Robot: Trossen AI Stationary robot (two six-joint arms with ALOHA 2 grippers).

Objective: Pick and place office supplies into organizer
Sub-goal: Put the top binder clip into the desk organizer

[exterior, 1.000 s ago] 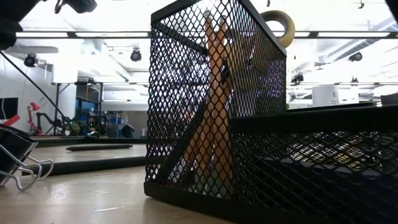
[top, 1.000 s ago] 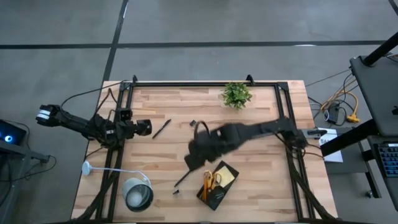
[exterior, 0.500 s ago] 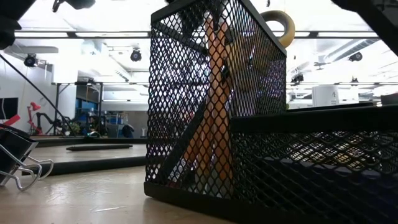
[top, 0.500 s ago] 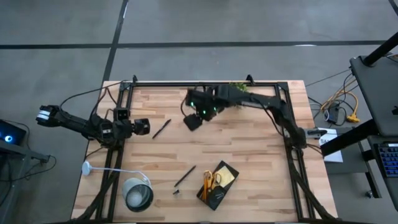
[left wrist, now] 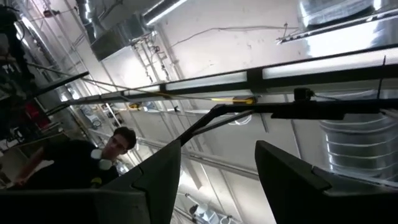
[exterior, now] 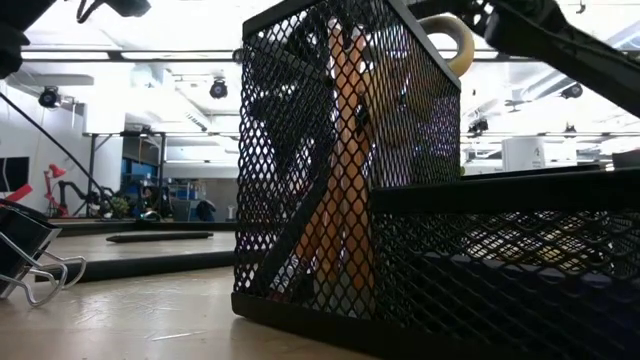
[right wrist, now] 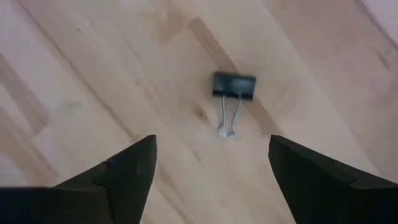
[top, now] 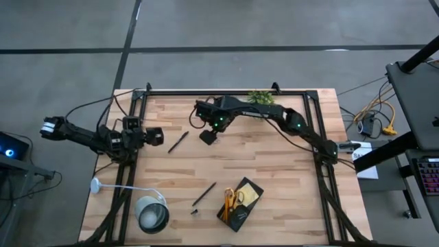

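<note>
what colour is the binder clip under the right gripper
Black body with silver wire handles; the binder clip shows best in the right wrist view.

Bare worktop (right wrist: 93,81) all around binder clip (right wrist: 233,87); right claw (right wrist: 211,180), fingers spread, hangs above it with nothing between.

I see grey concrete floor (top: 226,27) around the wooden table (top: 274,171); ceiling strip lights (exterior: 150,55) on; desk (top: 418,89) at right

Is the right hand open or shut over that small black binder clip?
Open: the right hand has its fingers spread wide, empty, above the small black binder clip on the wooden table.
</note>
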